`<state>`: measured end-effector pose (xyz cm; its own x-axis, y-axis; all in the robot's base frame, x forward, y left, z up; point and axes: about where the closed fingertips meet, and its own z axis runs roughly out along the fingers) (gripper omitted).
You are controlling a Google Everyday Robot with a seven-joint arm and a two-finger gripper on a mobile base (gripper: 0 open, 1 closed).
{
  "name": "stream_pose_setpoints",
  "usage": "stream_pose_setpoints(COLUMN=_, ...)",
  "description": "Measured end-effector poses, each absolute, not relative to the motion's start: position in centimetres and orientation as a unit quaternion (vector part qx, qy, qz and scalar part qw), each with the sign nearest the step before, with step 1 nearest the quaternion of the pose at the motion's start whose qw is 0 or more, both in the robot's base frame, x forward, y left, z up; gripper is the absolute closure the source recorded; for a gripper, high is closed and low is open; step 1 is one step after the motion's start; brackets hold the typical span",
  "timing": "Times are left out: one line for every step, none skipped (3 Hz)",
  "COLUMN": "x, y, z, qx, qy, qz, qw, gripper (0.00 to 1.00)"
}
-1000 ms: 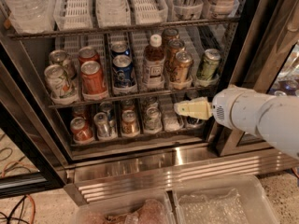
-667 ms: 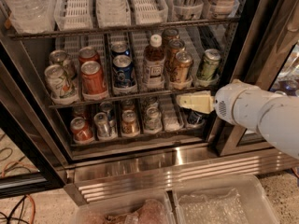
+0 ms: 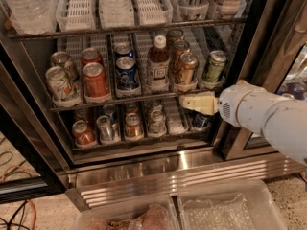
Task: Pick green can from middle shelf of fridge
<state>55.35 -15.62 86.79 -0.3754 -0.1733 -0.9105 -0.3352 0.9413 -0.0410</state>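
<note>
The green can (image 3: 214,66) stands upright at the right end of the middle shelf (image 3: 120,98), olive-green with a silver top. The fridge (image 3: 158,169) is open, with a steel base panel. On the same shelf are a whitish patterned can (image 3: 61,84), a red can (image 3: 95,79), a blue can (image 3: 126,73), a white-capped bottle (image 3: 157,64) and brown-gold cans (image 3: 185,69). My gripper (image 3: 188,102), pale yellow on a white arm (image 3: 261,114), points left at the shelf's front edge. It is below and left of the green can, not touching it.
The lower rack (image 3: 139,135) holds several cans. The upper rack (image 3: 120,28) holds white trays and clear water bottles (image 3: 26,4). The dark door frame (image 3: 261,37) stands right of the green can. Two clear plastic bins (image 3: 225,207) sit in front of the base. Cables (image 3: 19,207) lie on the floor at left.
My gripper has risen slightly, from in front of the lower rack to the level of the middle shelf's front edge. The cans have not moved.
</note>
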Motion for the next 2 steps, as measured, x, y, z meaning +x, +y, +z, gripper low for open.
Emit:
stream_pose_setpoints(x=55.8, y=-15.3, z=86.1, qx=-0.149, qy=0.815, qz=0.067, qw=0.556, gripper=0.00)
stream_pose_setpoints(x=56.4, y=-15.5, z=84.7, qx=-0.139, qy=0.803, qz=0.054, qw=0.577, gripper=0.00)
